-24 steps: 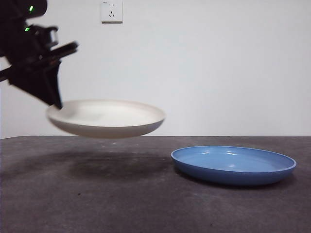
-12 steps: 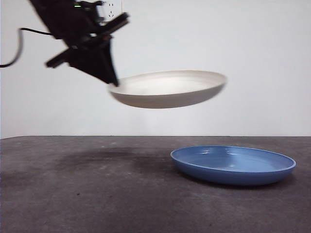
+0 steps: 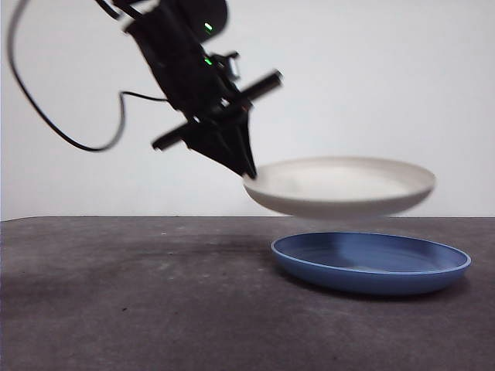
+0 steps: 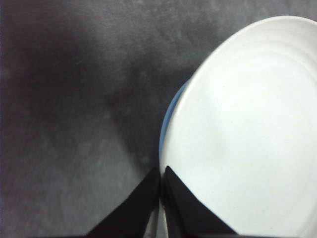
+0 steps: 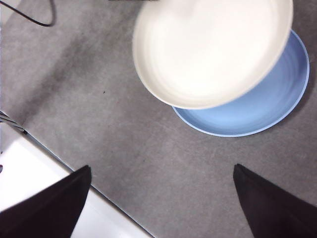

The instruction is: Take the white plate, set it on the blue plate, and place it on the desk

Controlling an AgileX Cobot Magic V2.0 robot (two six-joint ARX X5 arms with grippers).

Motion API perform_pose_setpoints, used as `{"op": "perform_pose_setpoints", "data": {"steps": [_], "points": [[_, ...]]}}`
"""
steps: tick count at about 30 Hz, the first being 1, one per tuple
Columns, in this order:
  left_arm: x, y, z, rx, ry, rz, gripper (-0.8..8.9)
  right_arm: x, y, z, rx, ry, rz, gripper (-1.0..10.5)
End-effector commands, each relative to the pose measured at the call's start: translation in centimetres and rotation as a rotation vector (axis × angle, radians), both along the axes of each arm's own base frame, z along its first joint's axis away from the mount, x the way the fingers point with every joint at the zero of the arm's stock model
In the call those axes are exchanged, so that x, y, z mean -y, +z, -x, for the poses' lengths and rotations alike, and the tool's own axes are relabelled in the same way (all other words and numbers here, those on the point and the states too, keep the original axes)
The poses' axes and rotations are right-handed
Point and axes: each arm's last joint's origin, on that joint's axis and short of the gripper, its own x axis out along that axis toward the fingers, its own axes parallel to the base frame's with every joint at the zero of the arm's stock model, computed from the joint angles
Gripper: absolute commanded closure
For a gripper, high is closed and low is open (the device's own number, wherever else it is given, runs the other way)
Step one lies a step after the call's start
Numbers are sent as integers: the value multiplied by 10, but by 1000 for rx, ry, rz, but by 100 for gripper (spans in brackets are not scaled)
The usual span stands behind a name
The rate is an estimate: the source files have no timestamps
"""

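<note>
Desk (image 3: 139, 309) lies below the left claw (image 3: 246, 171), bearing the blue plate (image 3: 371, 263) beyond its tips. Left claw is clamped on the white plate's (image 3: 340, 185) rim, holding it just above the blue plate, not touching. Right claw (image 5: 161, 198) hangs wide apart, holding nothing, high above both plates.
</note>
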Motion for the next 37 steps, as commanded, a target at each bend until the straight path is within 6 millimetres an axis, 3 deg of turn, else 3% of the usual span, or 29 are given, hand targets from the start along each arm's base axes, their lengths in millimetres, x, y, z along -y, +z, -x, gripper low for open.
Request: {"op": "perform_pose_setpoints", "data": {"steps": [1,10,15,19,25,32,37], "points": [[16,-11,-7,-7,-2,-17,804,0,7,4,29,-10,-15,485],[40,-41,-16,-51,-29,-56,805,1,10,12,51,-21,-30,485],[45,-48,-14,-61,-41,-66,805,1,10,11,51,-21,-29,485],[46,-48,-13,-54,-54,-69,781,1,10,11,52,-21,-29,485],[46,-49,-12,-65,-54,-76,468,1,10,11,52,-21,-29,485],[45,-40,-12,-80,-71,-101,465,1,10,11,52,-21,-29,485],[43,-20,-11,-75,-111,-132,466,1,10,11,52,-26,-24,485]]}}
